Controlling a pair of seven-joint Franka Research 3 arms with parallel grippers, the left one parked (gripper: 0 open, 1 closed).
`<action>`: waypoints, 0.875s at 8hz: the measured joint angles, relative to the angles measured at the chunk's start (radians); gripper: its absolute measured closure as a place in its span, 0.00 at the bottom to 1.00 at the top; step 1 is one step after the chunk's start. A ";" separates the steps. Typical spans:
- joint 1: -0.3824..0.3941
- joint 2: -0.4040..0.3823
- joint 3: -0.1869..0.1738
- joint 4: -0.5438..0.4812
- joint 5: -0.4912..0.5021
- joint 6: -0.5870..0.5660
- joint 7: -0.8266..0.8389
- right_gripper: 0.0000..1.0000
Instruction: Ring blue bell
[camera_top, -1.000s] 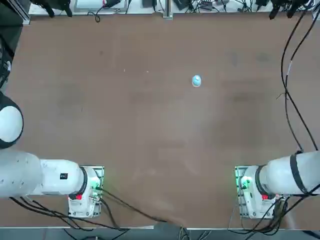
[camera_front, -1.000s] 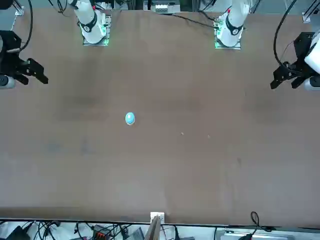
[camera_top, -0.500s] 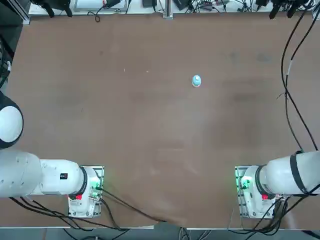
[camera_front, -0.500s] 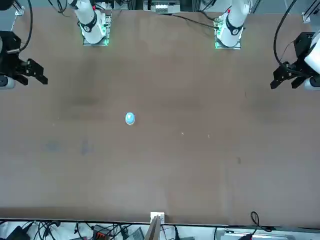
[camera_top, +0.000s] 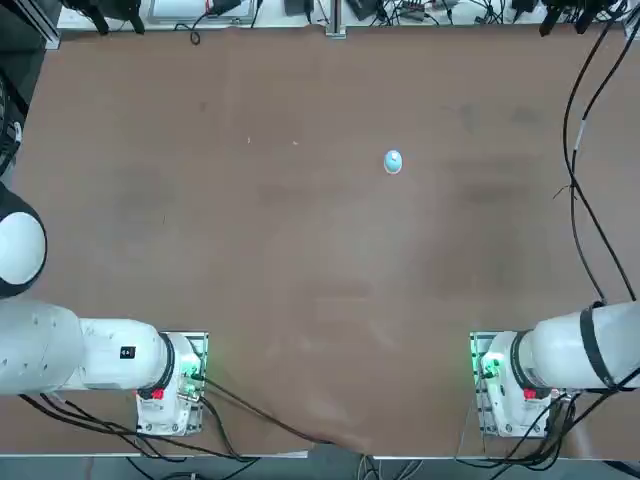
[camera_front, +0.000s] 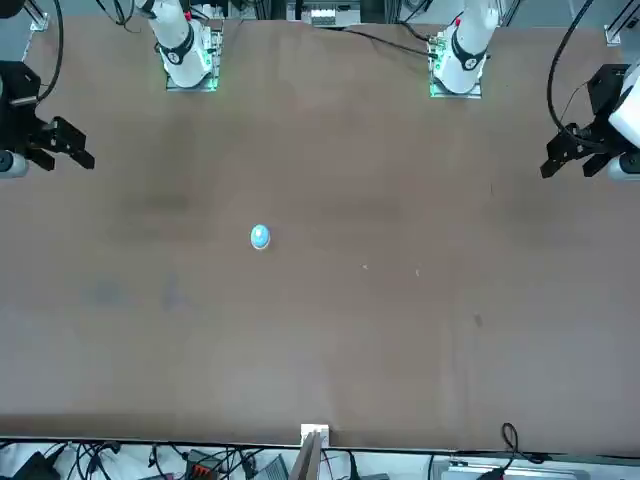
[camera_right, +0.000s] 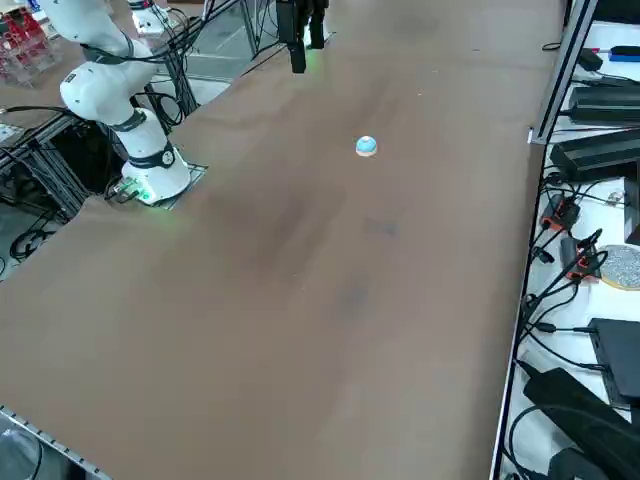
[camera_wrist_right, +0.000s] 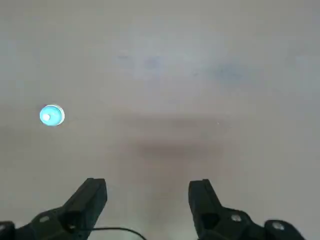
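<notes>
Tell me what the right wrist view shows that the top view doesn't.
Only the right wrist view shows the right gripper up close: open, empty, high above the table, well clear of the blue bell. Only the top view shows both arm bases, the right one, and the whole table with cables beyond its far edge. Both show the bell alone on bare tabletop.

one blue bell (camera_top: 392, 162), one brown table (camera_top: 300, 260), two robot arm bases, two open fingers (camera_wrist_right: 92, 197)
</notes>
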 joint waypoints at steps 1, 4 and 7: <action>-0.003 0.005 -0.001 0.000 0.000 0.000 0.000 0.00; -0.034 0.013 -0.005 0.001 0.000 0.000 -0.002 0.00; -0.037 0.014 0.001 0.003 0.000 -0.001 -0.001 0.00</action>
